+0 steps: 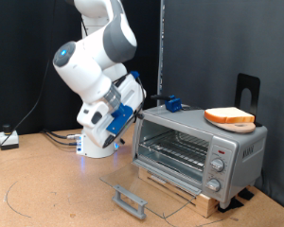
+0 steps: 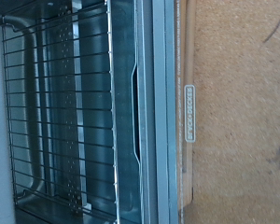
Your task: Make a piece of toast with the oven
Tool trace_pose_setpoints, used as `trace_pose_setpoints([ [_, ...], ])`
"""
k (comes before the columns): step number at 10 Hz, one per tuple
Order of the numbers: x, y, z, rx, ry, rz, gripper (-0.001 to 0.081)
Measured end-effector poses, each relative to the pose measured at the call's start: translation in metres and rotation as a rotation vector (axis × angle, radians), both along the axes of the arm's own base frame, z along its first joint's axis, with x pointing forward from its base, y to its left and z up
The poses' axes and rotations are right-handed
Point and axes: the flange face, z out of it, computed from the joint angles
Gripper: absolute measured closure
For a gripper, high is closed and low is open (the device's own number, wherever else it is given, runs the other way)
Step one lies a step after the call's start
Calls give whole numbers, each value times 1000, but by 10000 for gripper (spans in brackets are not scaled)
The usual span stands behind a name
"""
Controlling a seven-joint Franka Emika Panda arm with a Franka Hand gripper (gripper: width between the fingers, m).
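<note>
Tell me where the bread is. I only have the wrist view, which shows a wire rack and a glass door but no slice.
Observer: The piece of toast lies on top of the oven, not inside it.
Operator: Is the door all the way down?
Observer: Yes. The exterior view shows the glass door dropped open in front, with its handle low by the table.
Operator: Where is the gripper?
Observer: The gripper is at the oven's upper corner on the exterior view's left, apart from the toast. Its fingers are too hidden to read.
</note>
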Motion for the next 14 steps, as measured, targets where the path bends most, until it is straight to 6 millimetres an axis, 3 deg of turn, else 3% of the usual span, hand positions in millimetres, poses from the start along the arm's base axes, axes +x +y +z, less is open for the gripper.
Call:
trace_pose_setpoints([
  [3,-7,10,9,35,-22,30,-1],
  [7,-15,54,46,232,-243,361,-1],
  [10,-32,75,74,190,-301,695,-1],
  [12,-29,80,78,230,-368,681,-1],
  [14,-36,94,100,291,-535,842,-1],
])
